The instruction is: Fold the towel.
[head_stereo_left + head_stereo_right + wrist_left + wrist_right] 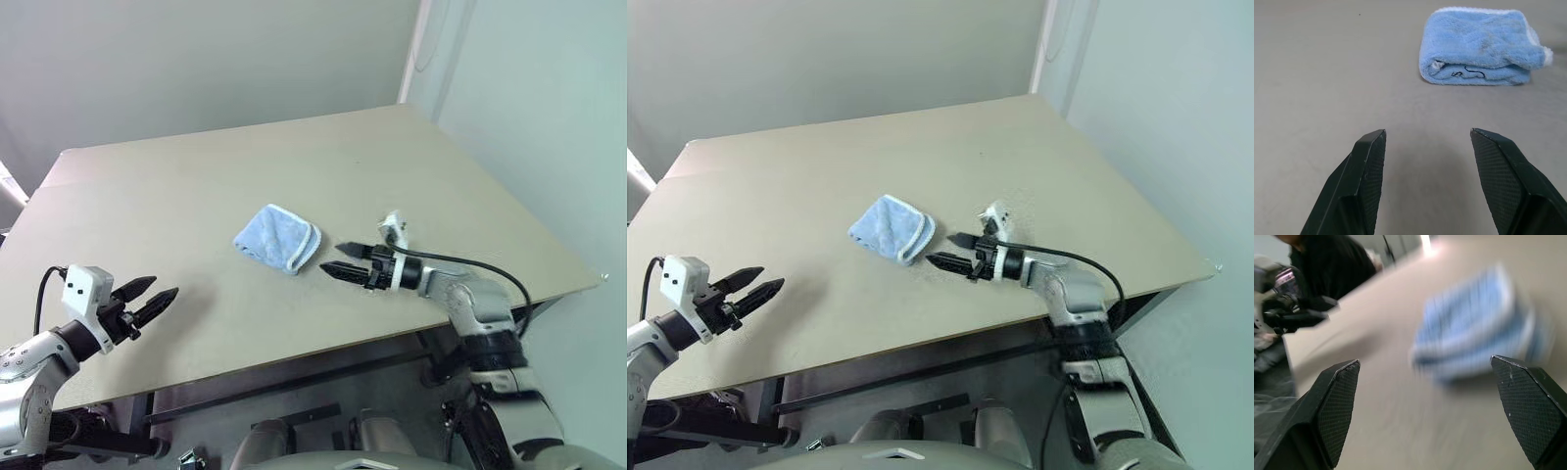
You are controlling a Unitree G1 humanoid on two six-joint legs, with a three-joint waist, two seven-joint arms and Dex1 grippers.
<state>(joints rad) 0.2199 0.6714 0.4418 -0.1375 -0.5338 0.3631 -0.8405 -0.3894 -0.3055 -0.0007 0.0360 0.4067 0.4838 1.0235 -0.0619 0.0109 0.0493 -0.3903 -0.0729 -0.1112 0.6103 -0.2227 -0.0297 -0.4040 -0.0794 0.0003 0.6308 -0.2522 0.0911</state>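
Note:
The towel [278, 238] lies folded into a small, thick light blue bundle near the middle of the table [245, 166], whitish edging along its right side. A dark print line shows on its folded edge [1469, 73]. My right gripper [331, 257] hovers just right of the towel, pointing at it, fingers open and holding nothing; the towel [1479, 328] sits ahead between its fingertips. My left gripper [165, 286] is open too, over the table's front left part, well apart from the towel and aimed toward it [1481, 46].
The table's front edge [323, 345] runs just below both grippers, and its right corner [598, 282] is near a pale wall. A person in dark clothing [1332, 264] is beyond the table's left side. Bare tabletop surrounds the towel.

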